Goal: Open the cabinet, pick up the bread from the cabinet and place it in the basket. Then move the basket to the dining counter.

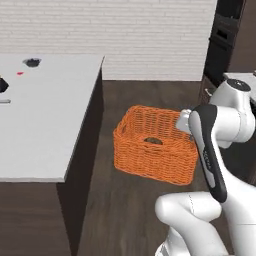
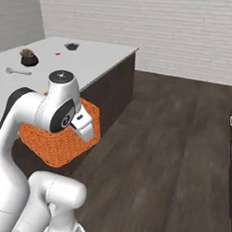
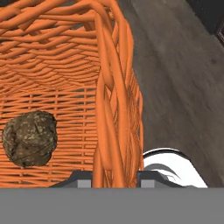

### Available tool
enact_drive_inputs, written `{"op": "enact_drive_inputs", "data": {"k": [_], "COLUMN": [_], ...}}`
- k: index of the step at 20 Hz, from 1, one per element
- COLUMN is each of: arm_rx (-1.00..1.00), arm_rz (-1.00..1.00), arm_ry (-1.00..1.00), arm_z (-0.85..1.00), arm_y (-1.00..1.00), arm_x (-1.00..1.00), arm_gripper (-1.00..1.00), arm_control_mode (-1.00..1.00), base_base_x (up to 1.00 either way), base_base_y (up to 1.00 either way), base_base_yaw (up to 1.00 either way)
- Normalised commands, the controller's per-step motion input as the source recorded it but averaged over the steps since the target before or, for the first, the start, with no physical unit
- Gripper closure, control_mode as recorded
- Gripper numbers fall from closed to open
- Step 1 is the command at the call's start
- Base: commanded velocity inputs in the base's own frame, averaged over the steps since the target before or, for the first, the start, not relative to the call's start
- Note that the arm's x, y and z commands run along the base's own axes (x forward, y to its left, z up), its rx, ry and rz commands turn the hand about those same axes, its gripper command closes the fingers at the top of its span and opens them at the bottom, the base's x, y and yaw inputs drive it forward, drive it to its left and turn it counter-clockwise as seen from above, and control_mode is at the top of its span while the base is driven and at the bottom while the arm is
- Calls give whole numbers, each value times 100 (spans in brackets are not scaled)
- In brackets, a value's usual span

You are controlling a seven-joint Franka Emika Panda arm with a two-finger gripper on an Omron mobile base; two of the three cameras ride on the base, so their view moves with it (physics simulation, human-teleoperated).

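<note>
The orange wicker basket (image 1: 150, 147) hangs off the wooden floor beside the dining counter (image 1: 45, 120), whose white top also lies at the left of the right base view (image 2: 96, 55). My gripper (image 3: 116, 180) is shut on the basket's right wall (image 3: 114, 109), which runs up between the two fingertips. A mottled brown lump of bread (image 3: 29, 138) lies on the basket's bottom, also glimpsed in the left base view (image 1: 153, 141). In the right base view the arm covers much of the basket (image 2: 53, 146). The cabinet is partly in view.
On the counter lie a dark bowl (image 2: 71, 46), a small dark pot (image 2: 29, 58) and a utensil (image 2: 17, 72). Tall dark units (image 1: 222, 40) stand at the right. Open wooden floor (image 2: 169, 138) stretches between them and the counter.
</note>
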Motion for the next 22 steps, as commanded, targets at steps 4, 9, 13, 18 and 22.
{"op": "enact_drive_inputs", "data": {"k": [4,9,13,18,22], "arm_rx": [0,0,0,0,0], "arm_rz": [0,0,0,0,0], "arm_ry": [0,0,0,0,0], "arm_z": [0,0,0,0,0], "arm_y": [0,0,0,0,0], "arm_x": [0,0,0,0,0], "arm_gripper": [100,100,100,100,100], "arm_control_mode": [100,100,100,100,100], "base_base_x": [0,49,100,98,98], "base_base_y": [99,100,100,100,100], "base_base_yaw": [54,24,9,4,0]}}
